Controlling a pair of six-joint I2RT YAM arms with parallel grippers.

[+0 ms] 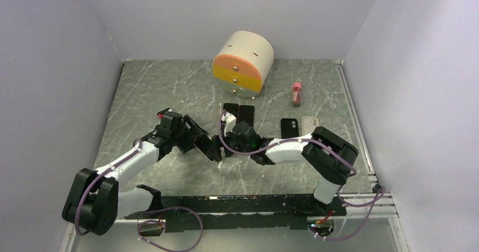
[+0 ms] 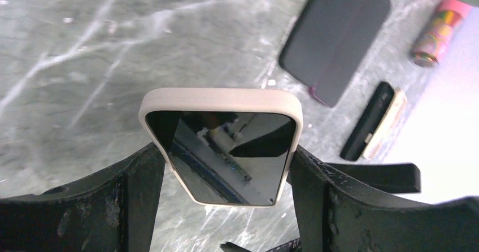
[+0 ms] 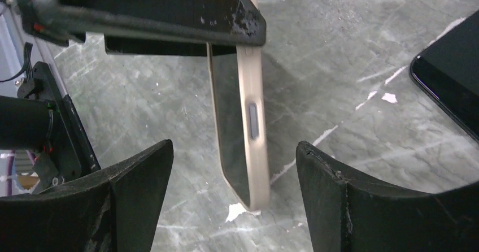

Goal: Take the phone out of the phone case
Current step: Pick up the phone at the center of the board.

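A phone [image 2: 226, 150] with a dark screen sits in a cream case [image 2: 220, 98]. My left gripper [image 2: 224, 161] is shut on its two long edges and holds it above the table. In the top view the left gripper [image 1: 212, 147] meets the right gripper [image 1: 231, 140] at the table's middle. In the right wrist view the cased phone [image 3: 251, 122] is seen edge-on, hanging down from the left gripper's finger [image 3: 169, 14]. My right gripper [image 3: 234, 147] is open, with the phone's lower end between its fingers and touching neither.
A round cream cabinet with orange and yellow drawers [image 1: 243, 63] stands at the back. A pink bottle [image 1: 296, 94] lies to its right. Two dark phones [image 1: 237, 112] lie behind the grippers, and a black case [image 1: 289, 127] and a beige case [image 1: 310, 124] lie to the right.
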